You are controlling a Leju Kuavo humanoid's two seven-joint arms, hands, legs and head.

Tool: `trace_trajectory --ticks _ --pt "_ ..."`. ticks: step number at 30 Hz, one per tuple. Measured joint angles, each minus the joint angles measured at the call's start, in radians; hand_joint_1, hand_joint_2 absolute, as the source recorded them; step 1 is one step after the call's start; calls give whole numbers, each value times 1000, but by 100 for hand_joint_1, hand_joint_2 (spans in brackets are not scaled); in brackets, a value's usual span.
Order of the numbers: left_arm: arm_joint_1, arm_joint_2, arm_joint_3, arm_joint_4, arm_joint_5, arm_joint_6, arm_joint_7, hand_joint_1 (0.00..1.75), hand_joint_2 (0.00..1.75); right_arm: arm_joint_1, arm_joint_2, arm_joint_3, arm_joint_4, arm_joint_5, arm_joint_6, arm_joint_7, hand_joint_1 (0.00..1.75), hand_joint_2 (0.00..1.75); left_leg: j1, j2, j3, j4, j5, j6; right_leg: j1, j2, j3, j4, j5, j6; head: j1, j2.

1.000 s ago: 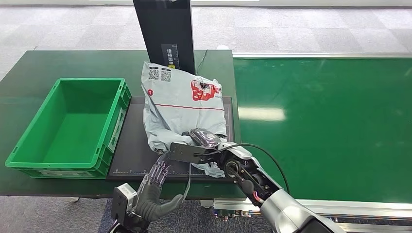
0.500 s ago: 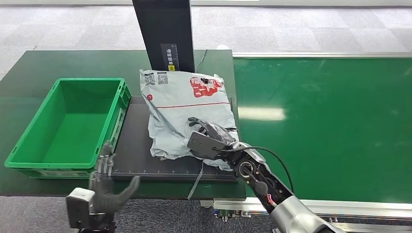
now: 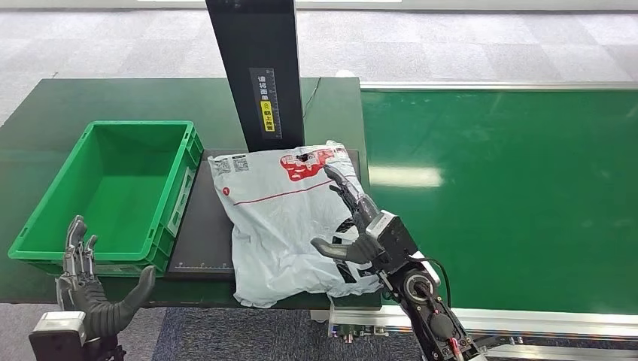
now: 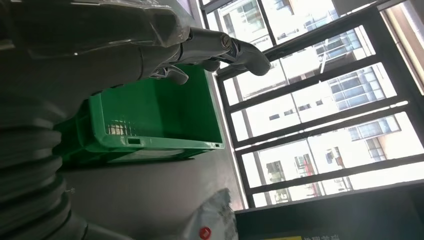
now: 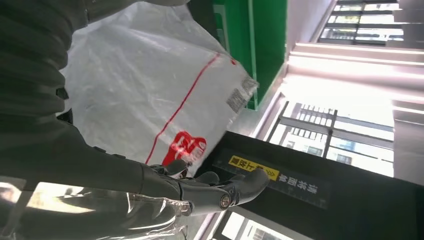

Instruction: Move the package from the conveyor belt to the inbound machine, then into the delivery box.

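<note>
On scanner plate [image 3: 203, 226] — package [image 3: 282, 218] overhangs near edge | right hand [image 3: 361, 226] touching

This looks like a parcel-sorting test station set up inside an office building. A wide green conveyor belt [image 3: 496, 195] runs beside a dark green tabletop [image 3: 113, 101] carrying a black scanning machine [image 3: 259, 68] with a yellow label, its flat black platform [image 3: 207, 226], and a green plastic crate [image 3: 113, 192]. Grey carpet tiles [image 3: 451, 45] cover the floor, and the wrist views show tall windows [image 4: 320, 100] facing multi-storey buildings
</note>
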Motion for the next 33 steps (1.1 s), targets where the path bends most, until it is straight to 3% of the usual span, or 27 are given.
trace_trajectory --ticks 7,15,19,25,33 --pt "-57 12 -88 17 -75 -24 14 0 175 42 31 -72 -49 -92 34 -18 0 175 0 0 0 0 0 0 0 0 0 0 0 0 0 0" --pt "-211 43 -228 117 -165 -68 93 0 175 107 57 -162 -103 -184 40 4 0 175 0 0 0 0 0 0 0 0 0 0 0 0 0 0" --pt "-349 53 -329 261 -277 -106 166 0 175 109 73 -207 -105 -221 51 18 0 175 0 -1 0 0 1 0 0 -1 1 0 1 0 0 0" --pt "-527 51 -489 510 -372 -131 187 0 175 104 83 -249 -97 -247 55 24 0 175 0 0 1 1 1 0 0 0 1 0 2 0 0 0" --pt "-673 51 -679 790 -446 -142 199 0 175 104 83 -263 -98 -258 75 38 0 175 0 0 0 1 1 0 0 0 0 0 2 0 0 0"
